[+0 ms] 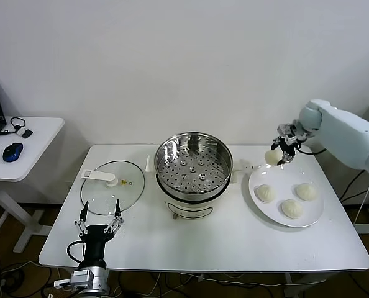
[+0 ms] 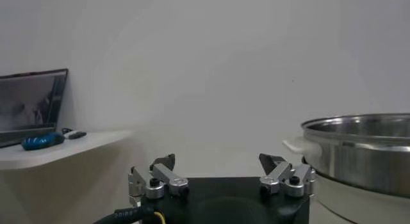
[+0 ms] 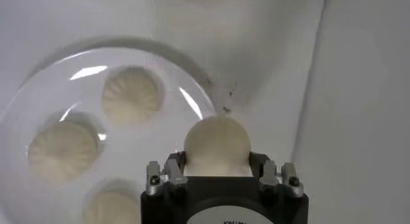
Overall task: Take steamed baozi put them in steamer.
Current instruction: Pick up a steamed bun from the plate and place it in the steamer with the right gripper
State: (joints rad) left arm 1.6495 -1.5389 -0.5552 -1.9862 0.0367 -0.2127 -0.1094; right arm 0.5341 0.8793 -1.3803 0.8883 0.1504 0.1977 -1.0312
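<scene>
We see the left gripper (image 1: pixel 99 218) parked at the table's (image 1: pixel 222 239) near left edge, fingers spread, grasping nothing, just before the glass lid (image 1: pixel 112 188). The steamer (image 1: pixel 194 167) sits mid-table, its perforated tray bare. Right of it, three baozi (image 1: pixel 291 200) rest on the white plate (image 1: pixel 316 214). Farther back, the right gripper (image 1: pixel 280 154) clamps a fourth baozi (image 3: pixel 216 146), lifted above the plate's far rim.

bright even light, soft shadows
</scene>
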